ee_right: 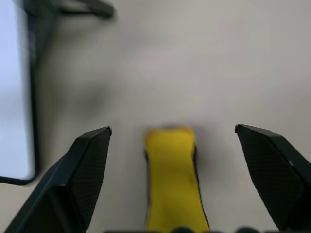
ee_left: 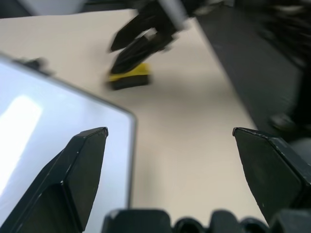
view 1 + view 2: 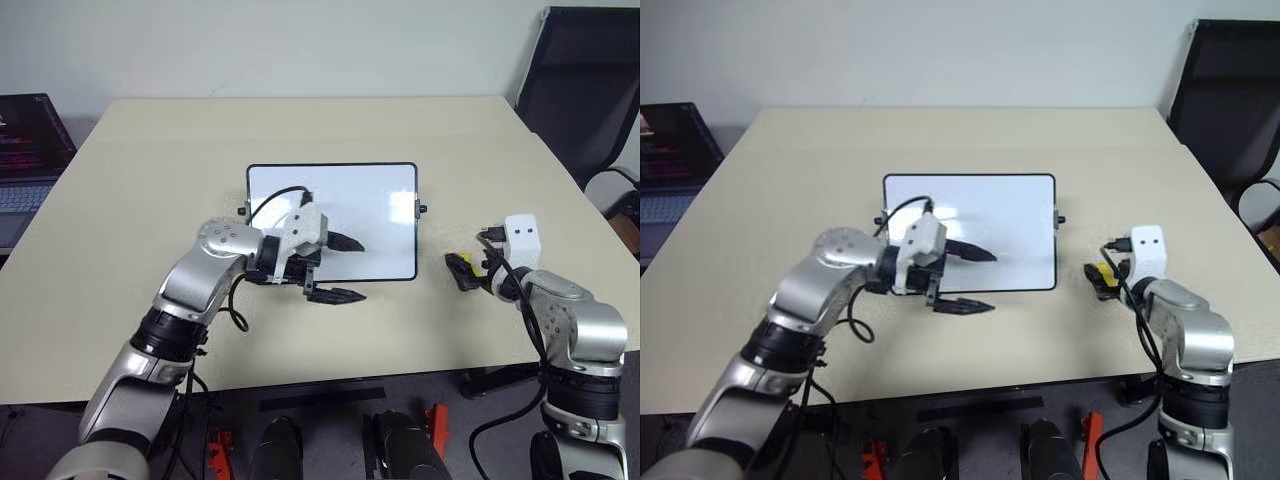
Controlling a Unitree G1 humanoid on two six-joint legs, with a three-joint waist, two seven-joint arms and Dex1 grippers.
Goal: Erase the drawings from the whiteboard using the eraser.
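Closest to me, my left gripper (image 3: 343, 268) hangs over the near edge of the whiteboard (image 3: 375, 200), its two black fingers spread wide apart and pointing toward my right. One finger sits over the white surface, the other over the bare tabletop just in front of the board's frame. It grips nothing.

My right gripper (image 1: 172, 136) is off to the right of the board, with its fingers released and standing wide. Between them, on the beige table (image 3: 150, 180), lies the eraser (image 1: 174, 179), a yellow block with a dark underside. Neither finger touches it as far as I can see; there is a clear gap of table on each side. From the left wrist camera I see the same eraser (image 2: 129, 77) lying flat beside the board's right corner, with the right gripper's dark fingers just above it.

I see the board itself propped at a tilt in the middle of the table, glossy and white. I cannot make out any drawings on it from here.
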